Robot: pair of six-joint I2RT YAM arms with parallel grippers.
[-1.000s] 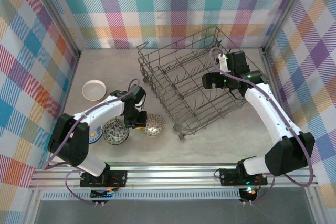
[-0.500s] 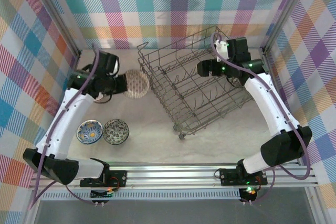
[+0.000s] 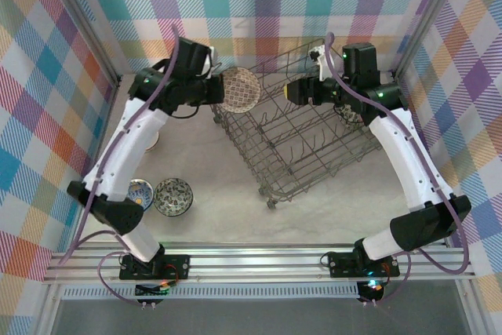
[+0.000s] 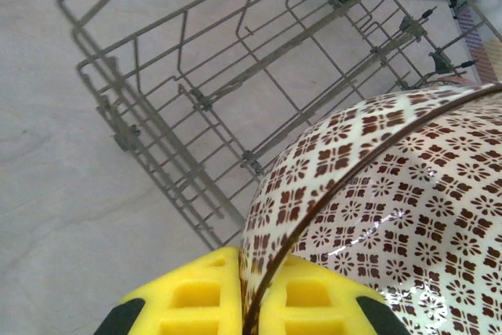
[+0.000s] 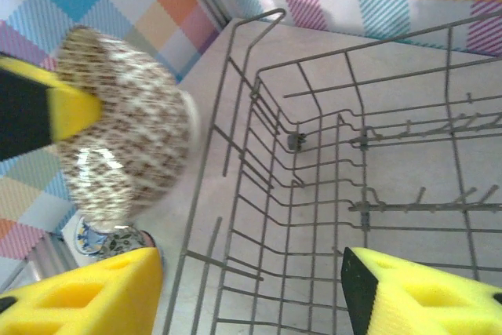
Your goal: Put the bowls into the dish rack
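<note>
My left gripper [image 3: 220, 90] is shut on the rim of a brown-patterned bowl [image 3: 240, 89], held in the air at the far left corner of the dish rack [image 3: 292, 164]. In the left wrist view its yellow pads [image 4: 196, 297] pinch the bowl's [image 4: 392, 194] edge above the rack's wires [image 4: 192, 100]. My right gripper [image 3: 292, 92] hangs open over the rack's far side, facing the bowl, nothing between its fingers [image 5: 86, 292]. From the right wrist, the bowl [image 5: 129, 139] is blurred at left, beyond the rack's end wall [image 5: 259, 170].
A dark floral bowl [image 3: 172, 196] and a blue-patterned bowl [image 3: 139, 191] sit on the table at front left, the latter partly behind my left arm. Plaid walls close in the back and sides. The rack sits at an angle, one wheel [image 3: 272, 203] toward the front.
My left arm lifted the patterned bowl from the front-left table up and back to the rack's far left corner. My right gripper moved left over the rack and its jaws narrowed somewhat.
</note>
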